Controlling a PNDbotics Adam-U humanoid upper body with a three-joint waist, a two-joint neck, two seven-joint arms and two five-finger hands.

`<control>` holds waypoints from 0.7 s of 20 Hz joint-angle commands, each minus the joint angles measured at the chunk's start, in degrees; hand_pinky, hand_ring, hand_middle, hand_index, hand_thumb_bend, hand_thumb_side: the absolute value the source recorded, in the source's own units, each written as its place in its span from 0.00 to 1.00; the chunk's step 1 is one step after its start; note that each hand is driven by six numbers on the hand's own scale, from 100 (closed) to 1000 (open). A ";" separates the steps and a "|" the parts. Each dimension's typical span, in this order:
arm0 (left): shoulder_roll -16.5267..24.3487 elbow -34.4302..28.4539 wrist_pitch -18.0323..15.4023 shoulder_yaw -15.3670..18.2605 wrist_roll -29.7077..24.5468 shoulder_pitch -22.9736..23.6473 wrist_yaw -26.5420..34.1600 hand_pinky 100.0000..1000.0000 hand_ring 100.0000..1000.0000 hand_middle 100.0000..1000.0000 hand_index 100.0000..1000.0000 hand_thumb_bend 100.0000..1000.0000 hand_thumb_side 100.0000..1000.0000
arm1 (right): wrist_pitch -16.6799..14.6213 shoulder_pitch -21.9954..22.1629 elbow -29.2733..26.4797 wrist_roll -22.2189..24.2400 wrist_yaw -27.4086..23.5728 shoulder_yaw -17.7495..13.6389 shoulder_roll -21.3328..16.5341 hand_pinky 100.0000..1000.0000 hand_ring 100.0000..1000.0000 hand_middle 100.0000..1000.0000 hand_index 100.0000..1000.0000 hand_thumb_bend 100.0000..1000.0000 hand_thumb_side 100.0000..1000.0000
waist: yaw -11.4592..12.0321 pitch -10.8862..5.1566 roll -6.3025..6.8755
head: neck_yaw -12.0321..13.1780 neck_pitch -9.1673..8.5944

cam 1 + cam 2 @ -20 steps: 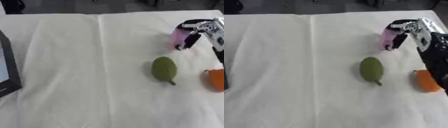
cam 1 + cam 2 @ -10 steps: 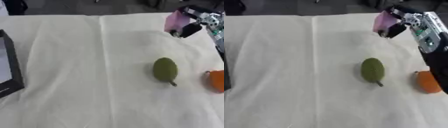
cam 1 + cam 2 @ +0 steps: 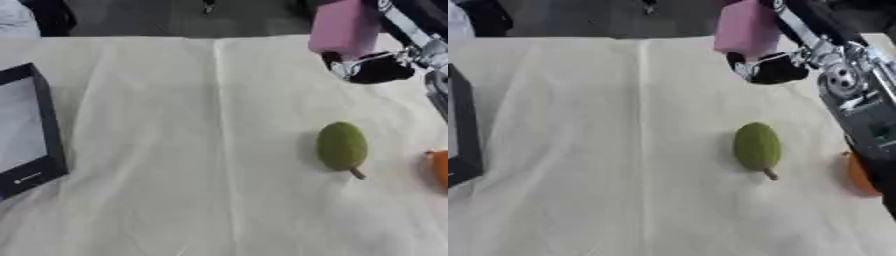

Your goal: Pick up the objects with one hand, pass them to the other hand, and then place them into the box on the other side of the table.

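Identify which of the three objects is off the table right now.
The pink block, held up in the right hand. The green fruit and the orange object both lie on the cloth.

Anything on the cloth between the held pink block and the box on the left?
Nothing visible. The right hand holds the pink block raised at the far right; only bare white cloth lies toward the box. The green fruit sits nearer, off that line.

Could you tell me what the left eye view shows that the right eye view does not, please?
Only the left eye view shows the light inside of the black box, not just a sliver at the edge. Only the right eye view shows the right arm running down its right side, partly covering the orange object. Both show the right hand holding the pink block above the white cloth, and the green pear-like fruit.
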 commanded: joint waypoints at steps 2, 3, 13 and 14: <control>2.84 -4.90 7.65 -2.99 -5.29 -1.85 -3.30 0.81 0.77 0.68 0.82 0.02 0.90 | -3.95 -0.75 -3.74 -3.40 5.28 3.88 4.08 0.80 0.60 0.46 0.58 0.00 0.00 | -0.22 -2.36 -0.06 | 0.97 -0.22; 3.01 -5.89 9.11 -3.89 -6.74 -2.26 -4.24 0.81 0.77 0.68 0.83 0.03 0.90 | -5.16 -0.89 -3.78 -4.18 7.20 4.94 5.27 0.79 0.60 0.46 0.58 0.00 0.00 | -0.28 -2.55 -0.10 | 1.05 -0.14; 3.92 -9.72 22.12 -11.94 -18.58 -9.20 -8.49 0.82 0.78 0.71 0.83 0.12 0.79 | -7.65 -2.26 -2.50 -7.81 25.76 12.81 13.80 0.67 0.57 0.45 0.57 0.00 0.00 | -0.18 -3.49 0.21 | 1.43 0.48; 3.78 -9.96 23.78 -12.92 -19.24 -10.16 -9.34 0.82 0.78 0.71 0.83 0.13 0.77 | -7.93 -2.31 -1.81 -8.32 28.17 13.58 14.54 0.66 0.57 0.45 0.57 0.00 0.00 | -0.14 -3.51 0.32 | 1.50 0.55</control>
